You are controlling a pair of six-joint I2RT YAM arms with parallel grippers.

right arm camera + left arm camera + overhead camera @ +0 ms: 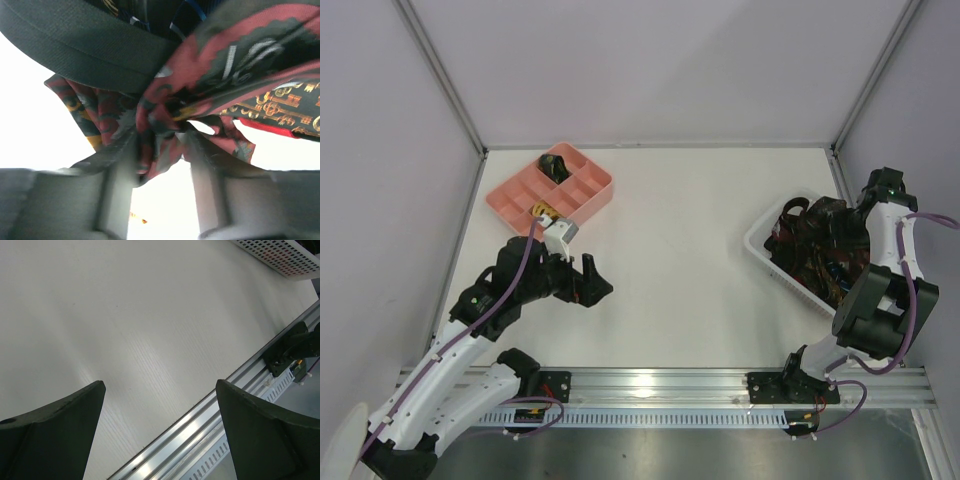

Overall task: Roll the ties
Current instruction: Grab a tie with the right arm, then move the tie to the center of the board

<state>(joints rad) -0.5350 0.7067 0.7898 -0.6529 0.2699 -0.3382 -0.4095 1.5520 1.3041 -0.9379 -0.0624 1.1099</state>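
Note:
Several dark ties (810, 250) with red and gold patterns lie heaped in the white mesh basket (757, 247) at the right. My right gripper (832, 228) reaches down into the heap. In the right wrist view its fingers (125, 150) pinch a bunch of red-patterned tie (160, 115) between them, with more ties (280, 107) hanging around. A dark rolled tie (555, 165) sits in a far compartment of the pink tray (590, 190). My left gripper (595, 280) is open and empty above the bare table (150, 315), in front of the tray.
A small yellow-patterned thing (545, 211) shows at the tray's near edge, partly hidden by my left wrist. The metal front rail (210, 415) runs close under the left gripper (160, 385). A corner of the basket (280, 255) shows at the top right of the left wrist view.

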